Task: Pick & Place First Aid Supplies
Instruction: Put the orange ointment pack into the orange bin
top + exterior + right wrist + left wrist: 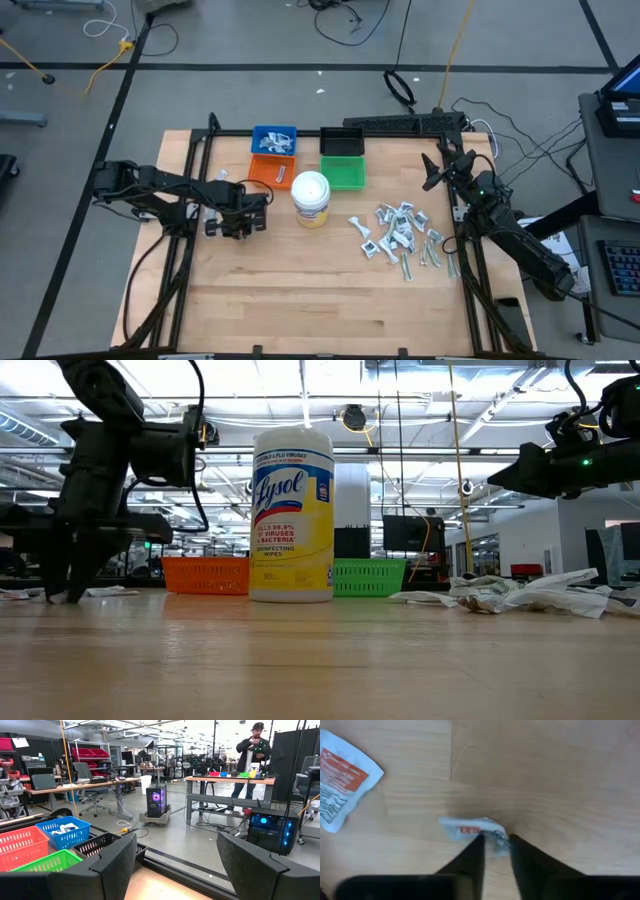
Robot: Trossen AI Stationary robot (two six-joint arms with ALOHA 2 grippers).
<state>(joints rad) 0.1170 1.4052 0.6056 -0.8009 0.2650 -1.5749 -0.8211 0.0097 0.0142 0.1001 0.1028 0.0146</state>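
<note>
My left gripper (236, 226) points straight down at the table, left of the white-lidded yellow jar (311, 197). Its fingertips (496, 841) stand close together at one small white packet with red print (470, 828) that lies flat on the wood. A second white-and-orange packet (342, 780) lies apart from it. Most of the first aid supplies are a loose pile of white-and-grey packets and strips (400, 235) on the table's right side. My right gripper (432, 170) hangs open above the far right corner (175, 855), touching nothing. My left gripper is closing to pinch the small packet by one end (498, 839) between its two fingertips, coming from above and pointing down. The rest of the packet (465, 827) sticks out beyond the fingers and lies on the table.
Blue (273, 140), orange (272, 170), black (341, 142) and green (343, 173) bins stand in a block at the far edge behind the jar. The blue bin holds some white packets. Bare wood stretches across the near half of the table (300, 300).
</note>
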